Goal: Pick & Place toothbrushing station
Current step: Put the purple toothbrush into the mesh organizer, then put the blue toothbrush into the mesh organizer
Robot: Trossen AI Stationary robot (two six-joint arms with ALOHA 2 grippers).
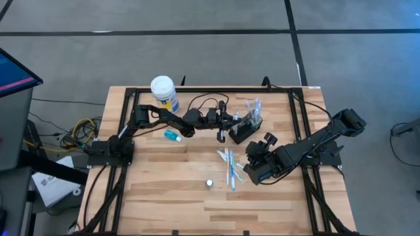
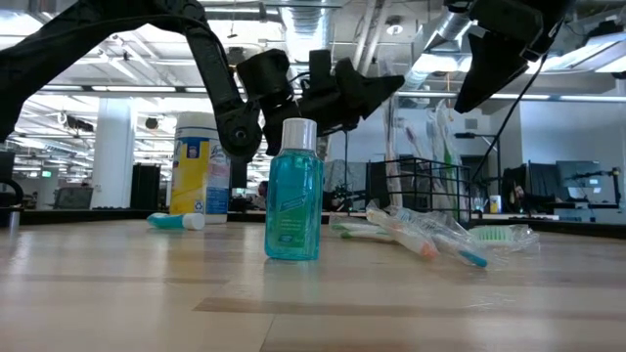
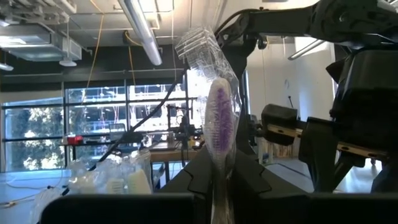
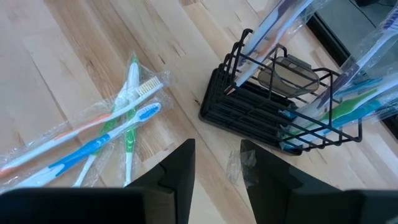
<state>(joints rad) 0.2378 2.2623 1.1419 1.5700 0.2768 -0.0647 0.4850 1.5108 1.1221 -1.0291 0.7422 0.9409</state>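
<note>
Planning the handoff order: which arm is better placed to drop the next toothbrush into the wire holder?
Left, probably. The left gripper is shut on a wrapped toothbrush beside the wire holder. The right gripper hangs open and empty over the loose toothbrushes on the table.

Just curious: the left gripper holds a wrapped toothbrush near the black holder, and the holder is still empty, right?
Not quite. The holder is not empty: the right wrist view shows wrapped toothbrushes already standing in it. The left gripper does hold a wrapped toothbrush near the holder.
</note>
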